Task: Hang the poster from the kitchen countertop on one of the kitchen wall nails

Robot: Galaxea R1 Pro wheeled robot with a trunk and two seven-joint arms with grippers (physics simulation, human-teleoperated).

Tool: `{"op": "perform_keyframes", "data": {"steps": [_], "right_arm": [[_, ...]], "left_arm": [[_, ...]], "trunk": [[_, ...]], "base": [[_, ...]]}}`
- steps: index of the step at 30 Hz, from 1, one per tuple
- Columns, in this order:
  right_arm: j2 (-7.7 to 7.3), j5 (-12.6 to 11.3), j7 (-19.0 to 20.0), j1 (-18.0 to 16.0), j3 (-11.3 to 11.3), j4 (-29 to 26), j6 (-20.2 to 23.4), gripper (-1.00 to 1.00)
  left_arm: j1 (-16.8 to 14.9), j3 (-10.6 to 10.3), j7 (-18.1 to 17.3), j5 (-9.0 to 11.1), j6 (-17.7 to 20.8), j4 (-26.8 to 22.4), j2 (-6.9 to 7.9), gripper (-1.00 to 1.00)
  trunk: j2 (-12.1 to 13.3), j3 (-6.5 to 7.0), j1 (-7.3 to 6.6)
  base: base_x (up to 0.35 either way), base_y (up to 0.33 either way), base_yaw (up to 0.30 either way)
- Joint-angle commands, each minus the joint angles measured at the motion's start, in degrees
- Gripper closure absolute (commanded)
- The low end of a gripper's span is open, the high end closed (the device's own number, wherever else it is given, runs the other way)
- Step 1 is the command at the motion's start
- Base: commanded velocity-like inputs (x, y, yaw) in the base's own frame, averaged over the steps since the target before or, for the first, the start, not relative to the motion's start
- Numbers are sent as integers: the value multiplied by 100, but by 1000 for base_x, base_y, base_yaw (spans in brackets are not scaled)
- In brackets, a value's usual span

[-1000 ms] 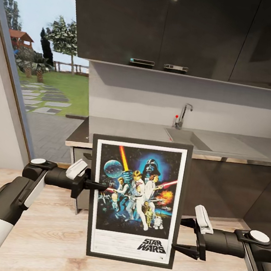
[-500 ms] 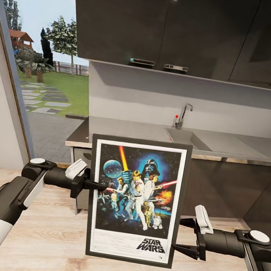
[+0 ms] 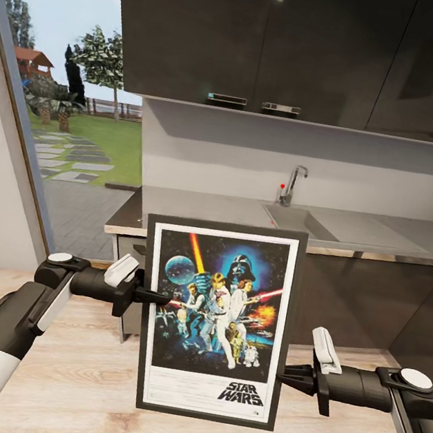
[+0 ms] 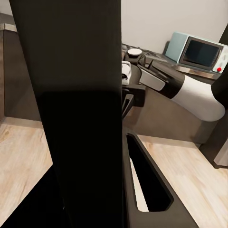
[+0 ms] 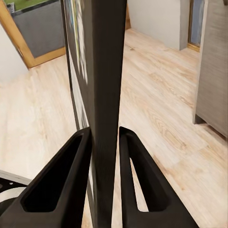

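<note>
Dark glossy wall cabinets (image 3: 286,42) hung over a pale grey backsplash (image 3: 254,156). A chrome tap (image 3: 293,183) stood behind the inset sink (image 3: 300,220). Light wood plank flooring (image 3: 65,374) lay below. A pale blue microwave (image 4: 197,51) sat on a counter.

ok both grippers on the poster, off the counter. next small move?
Probably open the left gripper to let go, leaving the poster in the right one. The poster hangs upright in front of the kitchen countertop, the left gripper on one side edge and the right gripper closed on the other; I can't make out a nail from here.
</note>
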Motion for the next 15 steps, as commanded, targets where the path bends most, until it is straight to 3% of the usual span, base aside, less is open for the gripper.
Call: {"op": "perform_keyframes", "data": {"steps": [1,5,6,15], "right_arm": [[2,-8,42,-2,32,-5,88,100],[2,-6,42,-2,34,-5,88,100],[2,-5,42,-2,34,-5,87,100],[3,-4,42,-2,36,-5,90,100]], "left_arm": [[-7,2,9,0,55,-1,-1,100],[-7,2,9,0,61,11,-1,100],[-7,5,9,0,61,15,-1,-100],[-7,14,9,1,71,25,-1,-100]], "trunk": [[-4,-6,0],[-4,-6,0],[-4,-6,0],[-4,-6,0]], "base": [[0,0,0],[0,0,0],[0,0,0],[0,0,0]]}}
